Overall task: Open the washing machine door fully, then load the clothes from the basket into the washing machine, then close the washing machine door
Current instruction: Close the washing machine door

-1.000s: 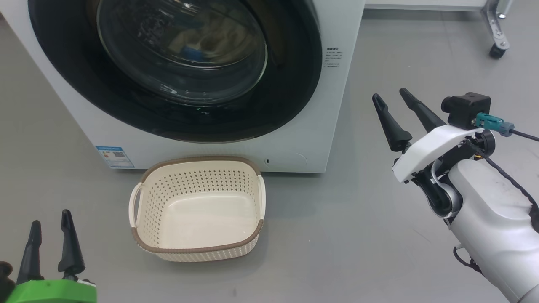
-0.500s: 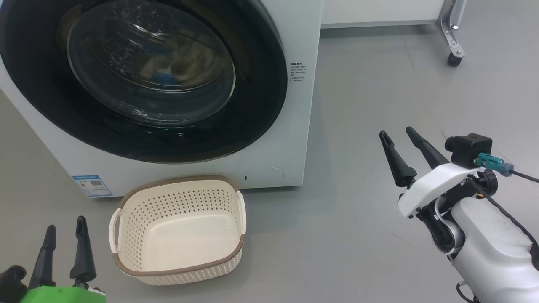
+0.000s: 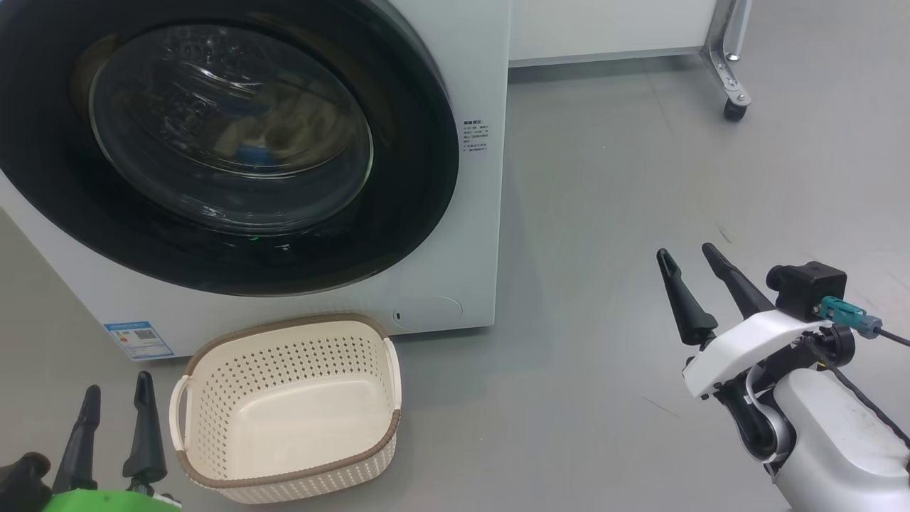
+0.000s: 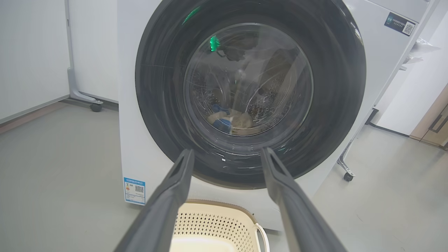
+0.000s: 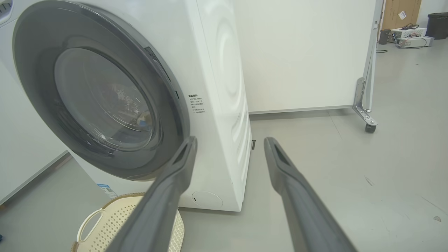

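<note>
The washing machine (image 3: 476, 71) stands with its glossy black door (image 3: 398, 213) shut. Through the glass, cream clothes with a blue band (image 3: 249, 142) lie in the drum, also seen in the left wrist view (image 4: 229, 120). In front of the machine, the cream basket (image 3: 298, 352) sits on the floor with nothing in it. My left gripper (image 3: 118, 384) is open just left of the basket, pointing at the door (image 4: 157, 105). My right gripper (image 3: 686, 250) is open over bare floor, well right of the machine (image 5: 224, 87).
A white panel on a metal leg with a castor (image 3: 732, 108) stands behind and to the right of the machine. Grey floor (image 3: 625, 213) spreads wide on the right. A blue label (image 4: 134, 190) marks the machine's lower left corner.
The head camera has moved, shifting the machine and basket leftward and downward in its view. My right gripper has drawn a little further from the machine. Both grippers stay open.
</note>
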